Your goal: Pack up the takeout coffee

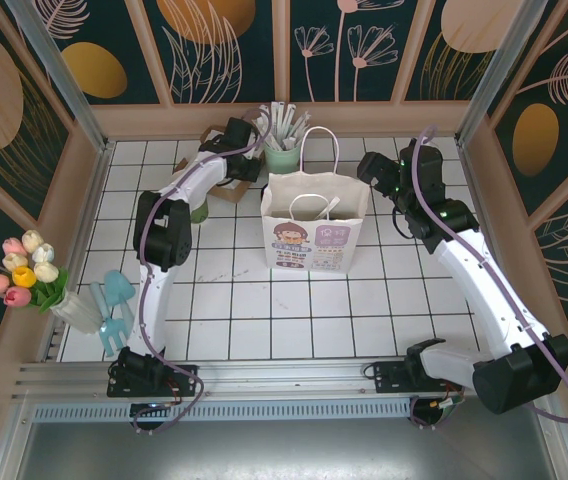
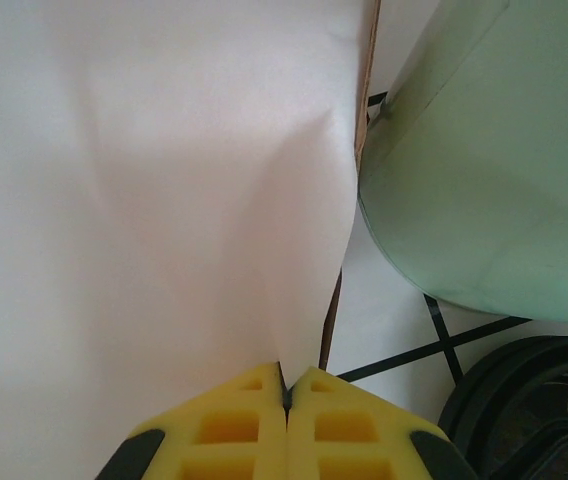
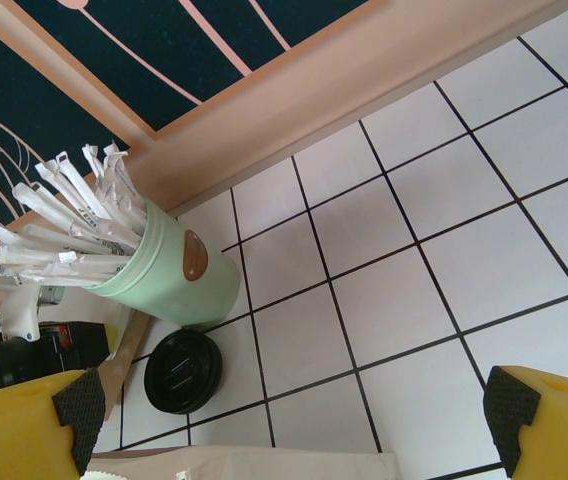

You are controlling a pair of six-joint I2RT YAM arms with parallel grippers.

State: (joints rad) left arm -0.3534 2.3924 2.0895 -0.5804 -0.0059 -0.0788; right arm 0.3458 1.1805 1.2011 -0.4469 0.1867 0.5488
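Left claw (image 2: pixel 286 388) clamped on white paper (image 2: pixel 164 200), right claw (image 3: pixel 294 412) gaping empty; hazard: a hard tug tears paper

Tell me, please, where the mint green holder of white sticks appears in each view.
Top external: the mint green holder stands at the far wall, behind the white paper bag.
Left wrist: the holder takes the upper right, beside the white paper and cardboard.
Right wrist: the holder is left of centre, the bag at the bottom edge.
Shared landmark: the white paper bag, next to the holder in the top external and right wrist views.
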